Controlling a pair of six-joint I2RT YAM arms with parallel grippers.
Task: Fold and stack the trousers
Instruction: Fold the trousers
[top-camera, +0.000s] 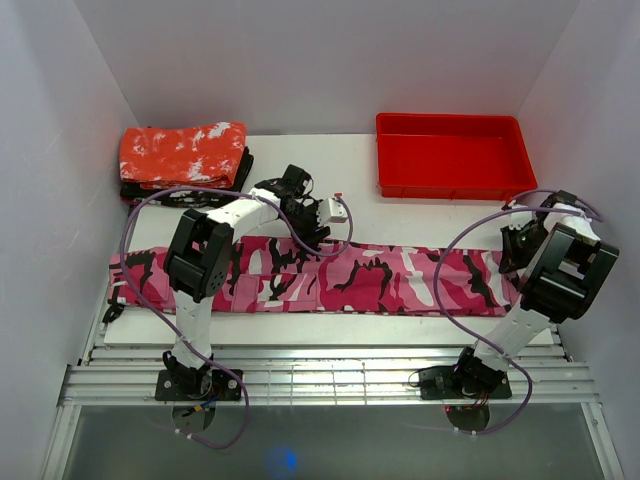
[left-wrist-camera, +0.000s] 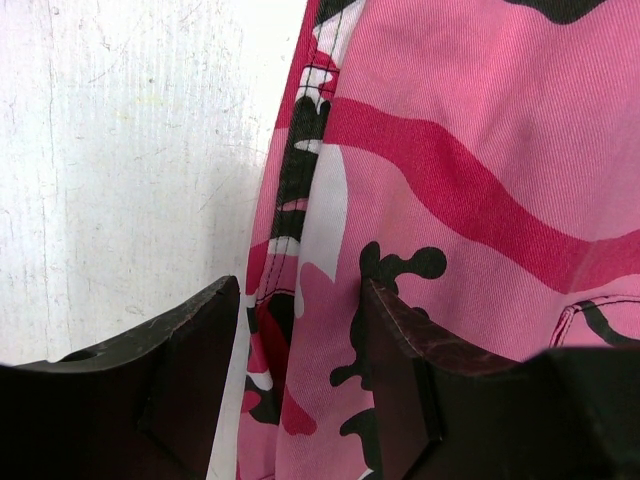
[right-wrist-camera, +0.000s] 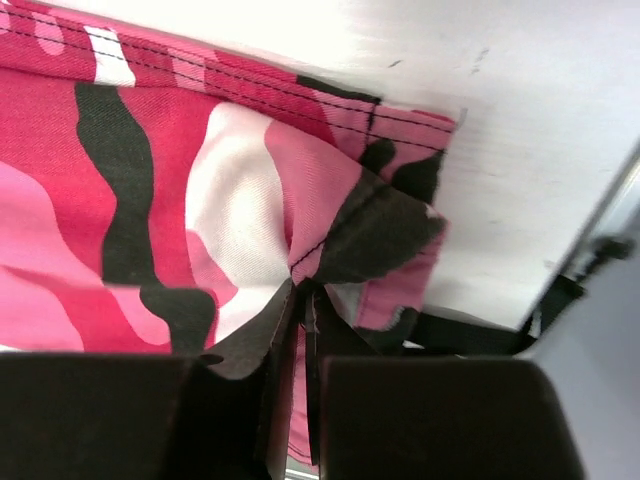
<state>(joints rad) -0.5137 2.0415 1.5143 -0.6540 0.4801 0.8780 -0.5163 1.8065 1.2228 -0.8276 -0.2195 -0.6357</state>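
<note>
Top view overhead, wide; wrist views close, downward; all share trousers (top-camera: 380, 280).

There is one pair of pink camouflage trousers (top-camera: 380, 275), one red tray (top-camera: 450, 150) and one folded red cloth (top-camera: 185, 152) with white speckles. The dark folded cloth (top-camera: 132, 190) beneath it shows too little to count its pieces. There are two arms, the left arm (top-camera: 200, 255) and the right arm (top-camera: 565, 270); two claws, the left claw (left-wrist-camera: 300, 292) and the right claw (right-wrist-camera: 303, 295); and one worktop (top-camera: 300, 155).
</note>
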